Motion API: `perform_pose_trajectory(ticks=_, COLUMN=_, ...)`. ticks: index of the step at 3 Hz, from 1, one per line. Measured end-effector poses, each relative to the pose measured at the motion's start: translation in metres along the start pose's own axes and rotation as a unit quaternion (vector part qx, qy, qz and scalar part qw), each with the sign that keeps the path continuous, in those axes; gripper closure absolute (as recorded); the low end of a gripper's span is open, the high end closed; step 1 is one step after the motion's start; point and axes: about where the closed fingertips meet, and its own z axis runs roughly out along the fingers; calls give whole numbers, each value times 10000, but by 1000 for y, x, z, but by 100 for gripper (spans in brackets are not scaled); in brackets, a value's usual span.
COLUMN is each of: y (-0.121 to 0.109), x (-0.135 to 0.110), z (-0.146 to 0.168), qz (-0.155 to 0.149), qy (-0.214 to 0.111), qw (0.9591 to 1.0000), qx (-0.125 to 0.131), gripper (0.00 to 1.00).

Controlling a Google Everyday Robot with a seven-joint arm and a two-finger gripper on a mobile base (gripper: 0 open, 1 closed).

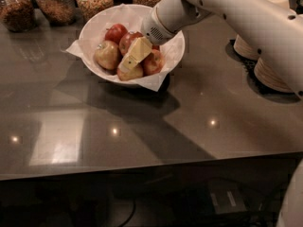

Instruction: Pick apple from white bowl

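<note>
Along the back left of the desk [142, 141], four jars [54, 4] of something grainy are standing in a row, well clear of the work. Just in front of them the bowl [94, 69] is sitting with its paper [73, 48] poking out over the rim, and it is holding five or so apples [107, 55]: a yellowish one at the left, two red ones behind, one at the front and one at the right. The hand [134, 56] is reaching down into the middle of that pile, slanting from upper right to lower left, its tip lying against the front apple [130, 74] with the right apple [152, 63] just beside it. Whether the hand is apart or together I cannot tell; nothing is looking lifted. Which apple is the one it is going for I cannot tell either. The arm [227, 8] is stretching off right, above the stacked paper bowls [279, 65].
</note>
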Motion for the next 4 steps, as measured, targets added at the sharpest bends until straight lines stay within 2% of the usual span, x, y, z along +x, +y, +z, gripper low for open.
perform_pose_trajectory(ticks=1, y=-2, x=-2, z=4, qz=-35, qy=-37, qw=10000, qx=8, gripper=19)
perform_pose_trajectory(ticks=4, y=-3, x=-7, z=-2, qz=-187, qy=-84, qw=9998, qx=72, gripper=89)
